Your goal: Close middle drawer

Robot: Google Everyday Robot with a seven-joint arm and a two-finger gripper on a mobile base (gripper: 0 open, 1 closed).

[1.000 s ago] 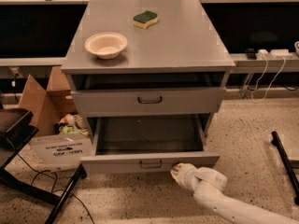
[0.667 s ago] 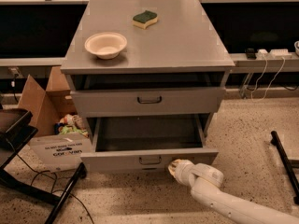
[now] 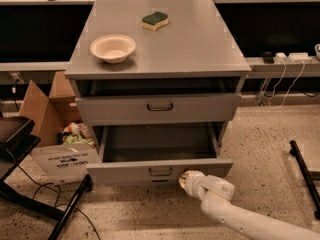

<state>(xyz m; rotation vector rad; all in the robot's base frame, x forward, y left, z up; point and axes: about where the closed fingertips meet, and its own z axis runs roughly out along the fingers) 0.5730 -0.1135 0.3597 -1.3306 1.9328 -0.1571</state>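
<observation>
Low at the front of the cabinet, our hand [image 3: 186,180] is just beside the front panel of the middle drawer [image 3: 125,173], a little to the right of its dark handle [image 3: 160,171]. It seems to touch the panel, or nearly so. We cannot tell whether the hand is spread or pressed together; only its end faces the panel.

We judge that it is placed there to push and not to grasp. A push close to the centre should send the drawer in straight, while one far to a side could make it jam. Our white arm [image 3: 250,224] comes in low from the lower right, roughly along the way the drawer must slide.

The middle drawer is pulled far out, with its long grey tray open to view. Above it, the taller drawer [image 3: 200,109] is out only slightly. On the tabletop [image 3: 200,44] a bowl [image 3: 113,47] and a sponge [image 3: 155,20] rest apart from this work.

At the left, a cardboard box [image 3: 60,156] has dark print on its white side; we cannot read it with certainty.
</observation>
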